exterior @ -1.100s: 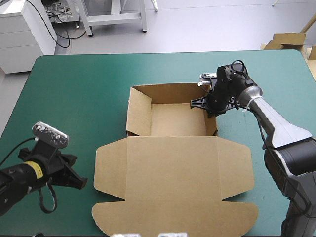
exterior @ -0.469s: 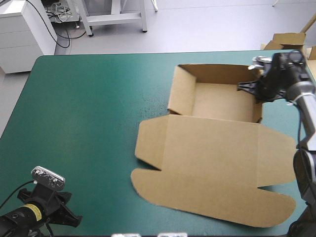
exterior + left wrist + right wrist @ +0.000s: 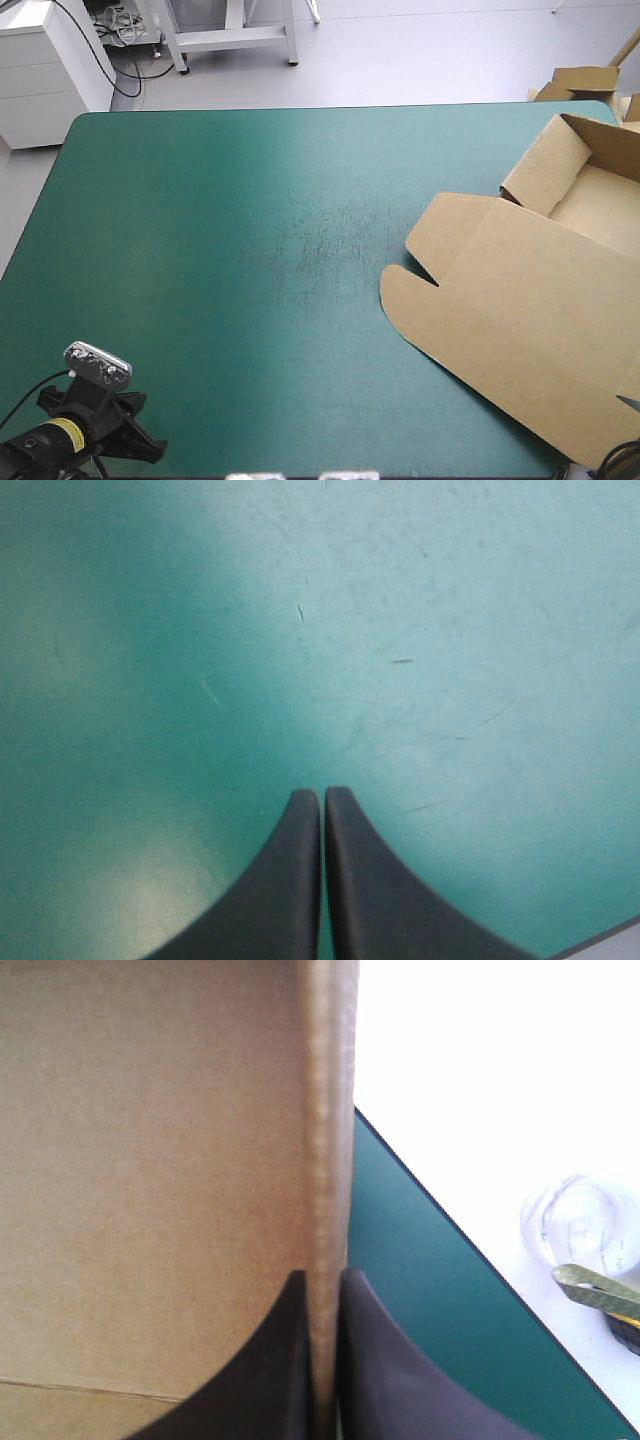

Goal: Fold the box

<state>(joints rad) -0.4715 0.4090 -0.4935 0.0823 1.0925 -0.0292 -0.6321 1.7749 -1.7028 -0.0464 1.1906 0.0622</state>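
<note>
- The brown box [image 3: 530, 300] lies slanted at the worktop's [image 3: 250, 250] right edge. Its tray points to the far right corner and its flat lid points toward the middle.
- The right gripper's [image 3: 323, 1275] jaws pinch a box wall [image 3: 325, 1160].
- The left gripper's [image 3: 322, 795] jaws are closed over the teal-green cover [image 3: 450, 630], by the near left corner.

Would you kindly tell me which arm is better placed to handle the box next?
Right, probably: the right gripper is shut on a wall of the box, at the right edge of the teal-green cover. The left gripper is shut on nothing, over bare cover at the near left corner, far from the box.
</note>
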